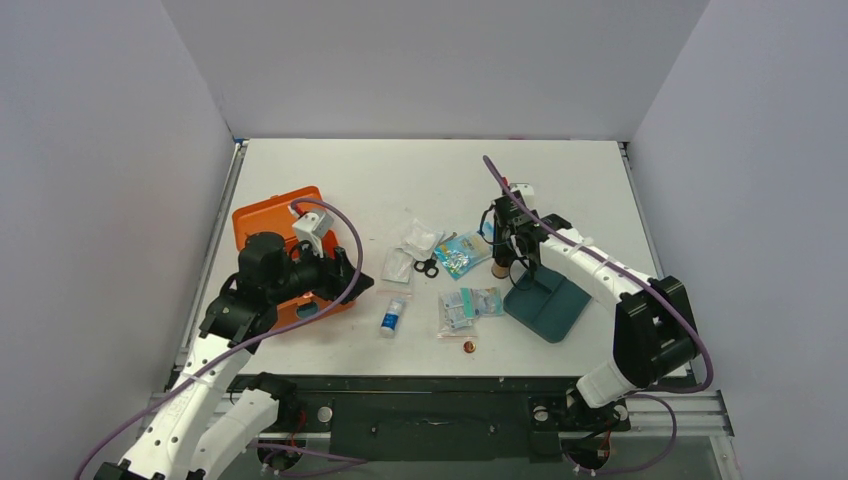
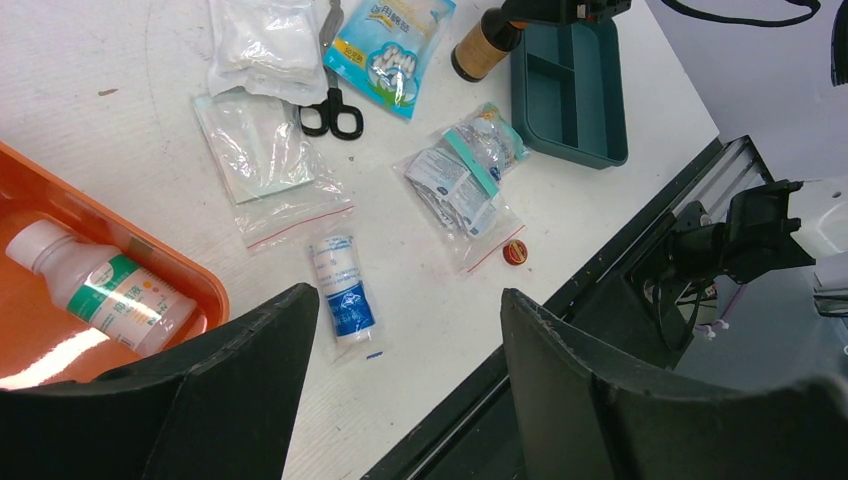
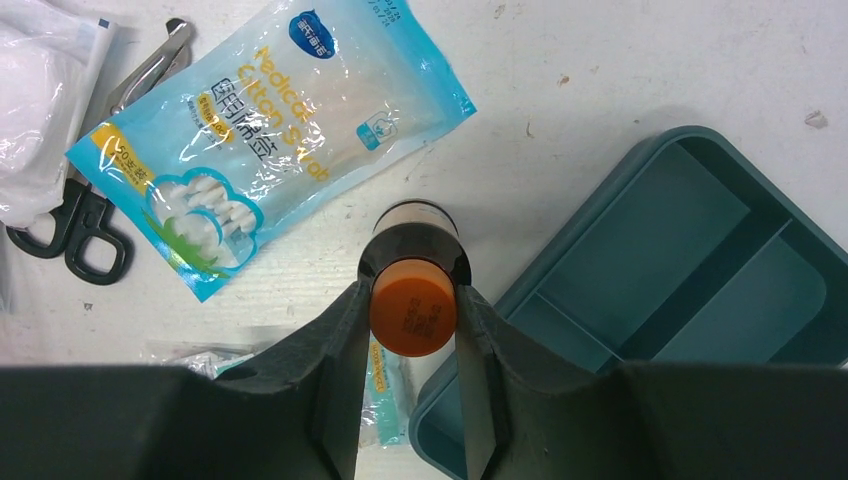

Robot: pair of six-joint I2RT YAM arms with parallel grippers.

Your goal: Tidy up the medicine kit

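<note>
The orange medicine kit lies open at the left; its orange wall shows in the left wrist view, with a white bottle lying inside. My left gripper hovers over the kit's right edge, open and empty. My right gripper is shut on the orange cap of a brown bottle, which stands upright beside the teal divided tray. I cannot tell whether the bottle touches the table.
Between the arms lie a wrapped bandage roll, clear bags, a gauze pack, black-handled scissors, a blue cotton-swab bag, a bag of packets and a small red disc. The table's front rail runs close below.
</note>
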